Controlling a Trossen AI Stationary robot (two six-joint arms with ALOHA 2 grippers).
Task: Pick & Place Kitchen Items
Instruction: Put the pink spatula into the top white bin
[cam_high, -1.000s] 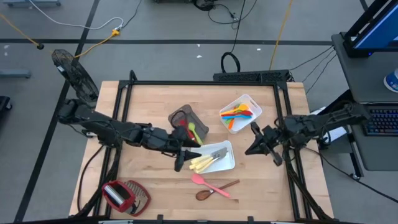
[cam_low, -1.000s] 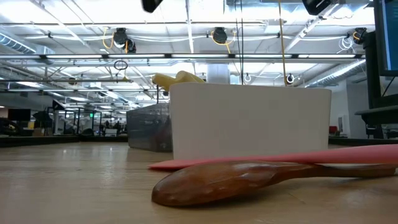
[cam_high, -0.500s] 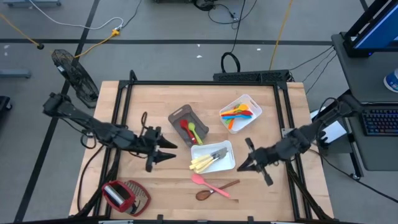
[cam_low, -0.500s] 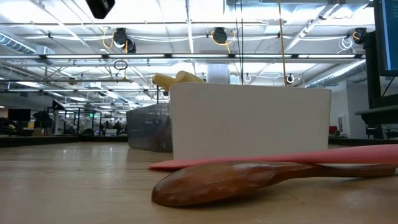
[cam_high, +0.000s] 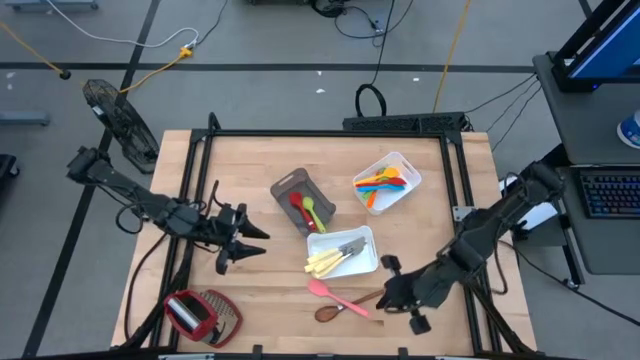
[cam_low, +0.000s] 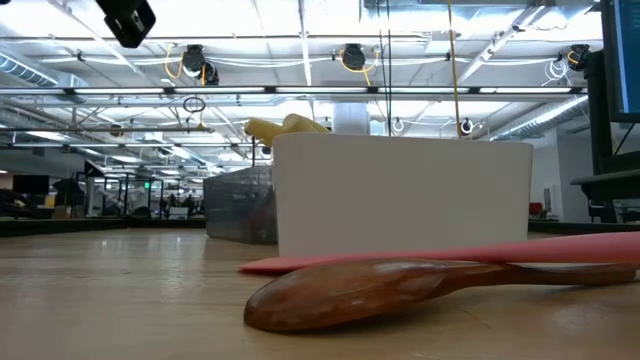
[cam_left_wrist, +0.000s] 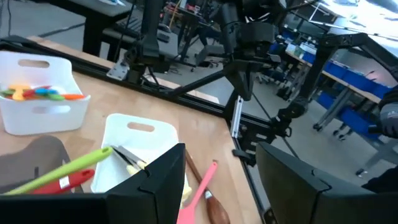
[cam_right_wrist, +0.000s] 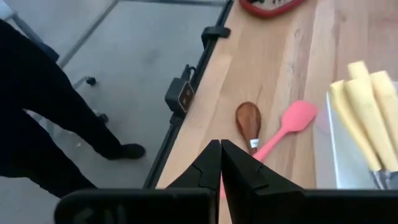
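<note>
A pink spatula (cam_high: 335, 294) and a brown wooden spoon (cam_high: 345, 305) lie flat on the table near its front edge; both show in the right wrist view, the spatula (cam_right_wrist: 289, 124) and the spoon (cam_right_wrist: 249, 121). My right gripper (cam_high: 383, 293) is shut and empty, high above the two handles' right ends (cam_right_wrist: 221, 144). My left gripper (cam_high: 254, 243) is open and empty over bare table at the left (cam_left_wrist: 221, 168). Pale-handled knives lie in a white tray (cam_high: 343, 253). Coloured utensils fill a second white tray (cam_high: 387, 182). A red and a green utensil lie in the grey bin (cam_high: 303, 203).
A red-and-wire-mesh gadget (cam_high: 200, 315) lies at the near left corner. A black frame (cam_high: 455, 210) rims the table. In the right wrist view a person's dark legs (cam_right_wrist: 43, 118) stand on the floor beyond the table's left edge. Bare wood lies between the gadget and the spoon.
My left gripper has drawn back from above the knife tray toward the table's left edge. My right gripper has swung from the table's right edge toward the near edge and come down over the handle ends of the wooden spoon and pink spatula. No item has moved.
</note>
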